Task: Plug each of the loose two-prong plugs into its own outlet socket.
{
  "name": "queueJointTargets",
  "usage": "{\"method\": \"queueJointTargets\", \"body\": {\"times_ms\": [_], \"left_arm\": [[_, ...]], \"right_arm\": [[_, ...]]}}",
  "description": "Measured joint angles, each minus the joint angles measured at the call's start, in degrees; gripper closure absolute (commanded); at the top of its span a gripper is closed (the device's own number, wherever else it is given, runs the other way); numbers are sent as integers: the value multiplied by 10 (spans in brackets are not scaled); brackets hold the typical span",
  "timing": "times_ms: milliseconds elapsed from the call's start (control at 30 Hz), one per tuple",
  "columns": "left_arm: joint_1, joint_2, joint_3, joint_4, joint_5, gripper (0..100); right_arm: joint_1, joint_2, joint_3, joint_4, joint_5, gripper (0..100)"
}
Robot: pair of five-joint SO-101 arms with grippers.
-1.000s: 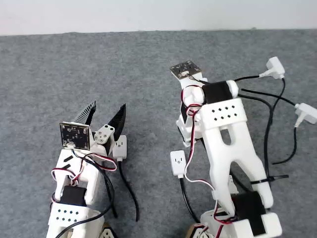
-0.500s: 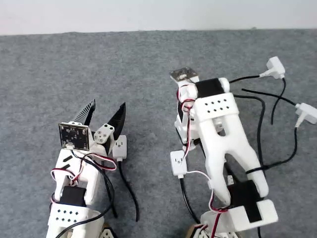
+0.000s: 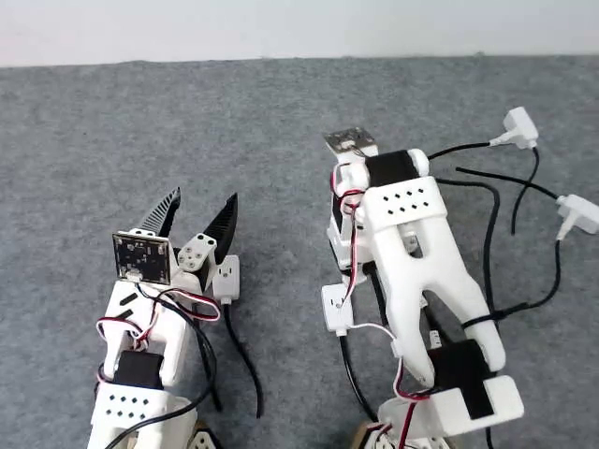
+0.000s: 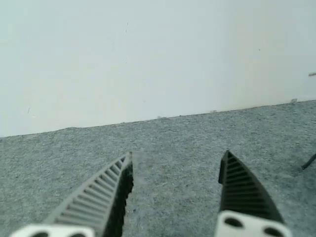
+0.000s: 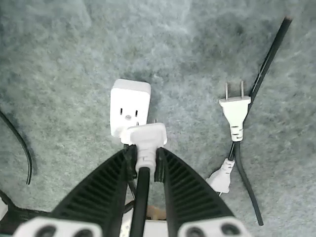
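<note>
The step in hand looks like an insertion, by the right arm. The right gripper (image 5: 144, 157) has its black ribbed jaws clamped on the neck of a white two-prong plug (image 5: 144, 136) with a black cord. The plug's head hangs in the air by the near edge of a white square plastic outlet socket block (image 5: 130, 109), which rests slotted face up on the grey felt-covered bench (image 5: 59, 59). The prongs are mostly hidden. I cannot tell just which way they point, or whether plug and socket touch, but the plug is still held above the bench, so I judge the plug not yet seated. The next move calls for moving the plug over the socket until the prongs face the two slots. It then needs lining up and pressing straight in. Nothing holds the light socket block, so it may slide.

Beside the socket but apart from it, a second loose white two-prong plug (image 5: 235, 109) lies flat on its black cord, prongs free. A second white outlet socket block (image 3: 226, 278) lies apart from the first socket, close against the left arm. The left gripper (image 3: 197, 217) hangs with jaws spread wide and nothing between them. Farthest from the socket, well apart from it, lie two more white sockets, each with a white plug (image 3: 578, 213) already in it, on black cords
</note>
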Motion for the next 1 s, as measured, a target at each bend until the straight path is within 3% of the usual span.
{"method": "queueJointTargets", "body": {"times_ms": [267,500,700,1000], "left_arm": [[0,0,0,-1,0,725],[0,0,0,-1,0,725],[0,0,0,-1,0,725],[0,0,0,-1,0,725]], "right_arm": [[-3,30,16,-17,-6,991],[-4,30,14,-17,-67,990],[-47,30,14,-18,-112,990],[-91,30,14,-18,-116,990]]}}
